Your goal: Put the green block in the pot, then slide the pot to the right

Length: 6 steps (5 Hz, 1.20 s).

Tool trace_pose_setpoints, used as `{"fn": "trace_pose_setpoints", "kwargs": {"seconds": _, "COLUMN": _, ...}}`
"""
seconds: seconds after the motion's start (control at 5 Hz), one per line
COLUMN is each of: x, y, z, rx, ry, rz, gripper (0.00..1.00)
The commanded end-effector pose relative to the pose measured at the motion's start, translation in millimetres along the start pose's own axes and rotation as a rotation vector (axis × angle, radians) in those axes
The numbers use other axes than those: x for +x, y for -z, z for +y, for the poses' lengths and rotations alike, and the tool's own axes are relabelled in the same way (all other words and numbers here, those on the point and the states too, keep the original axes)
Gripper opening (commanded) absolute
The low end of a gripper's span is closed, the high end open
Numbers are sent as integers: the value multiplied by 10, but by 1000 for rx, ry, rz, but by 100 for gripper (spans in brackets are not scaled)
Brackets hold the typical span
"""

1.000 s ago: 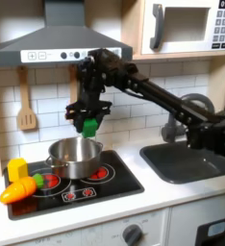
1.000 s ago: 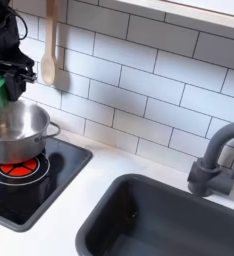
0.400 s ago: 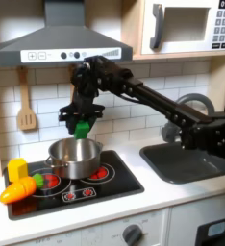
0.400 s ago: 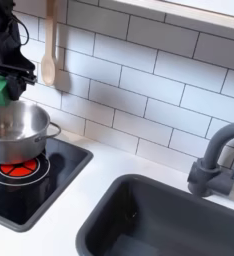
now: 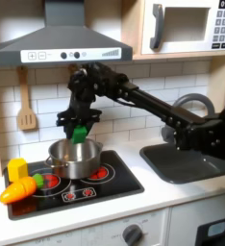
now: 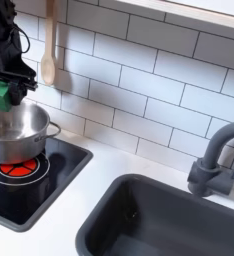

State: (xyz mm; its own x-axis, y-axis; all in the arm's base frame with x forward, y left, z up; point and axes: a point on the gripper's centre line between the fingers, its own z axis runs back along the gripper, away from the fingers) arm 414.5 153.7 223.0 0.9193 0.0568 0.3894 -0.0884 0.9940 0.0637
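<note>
1. The gripper (image 5: 79, 133) has its jaws clamped on the green block (image 5: 78, 135), held above the pot (image 5: 74, 157) at the stove's (image 5: 110, 187) back edge.
2. Released off-centre, the block could strike the rim and bounce onto the stove.

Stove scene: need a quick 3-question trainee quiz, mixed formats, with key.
1. True or false: the green block already rests on the floor of the pot.
2. In the first exterior view, what lies at the stove's left edge? A) a blue cup B) a yellow block and a carrot C) a banana
3. Fill in: the gripper is shut on the ____.

Key
1. False: the gripper holds it just above the pot's rim.
2. B
3. green block
</note>
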Motion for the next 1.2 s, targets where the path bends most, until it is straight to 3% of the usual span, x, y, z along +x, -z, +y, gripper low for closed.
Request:
{"fn": "trace_pose_setpoints", "kwargs": {"seconds": 0.0, "x": 6, "y": 78, "z": -38, "rx": -19, "ry": 13, "rz": 19, "gripper": 100}}
{"fn": "trace_pose_setpoints", "kwargs": {"seconds": 0.4, "x": -39, "y": 92, "z": -52, "rx": -26, "ry": 29, "rz": 31, "gripper": 100}}
{"fn": "trace_pose_setpoints", "kwargs": {"seconds": 1.0, "x": -140, "y": 186, "z": -72, "rx": -15, "ry": 38, "rz": 102, "gripper": 100}}
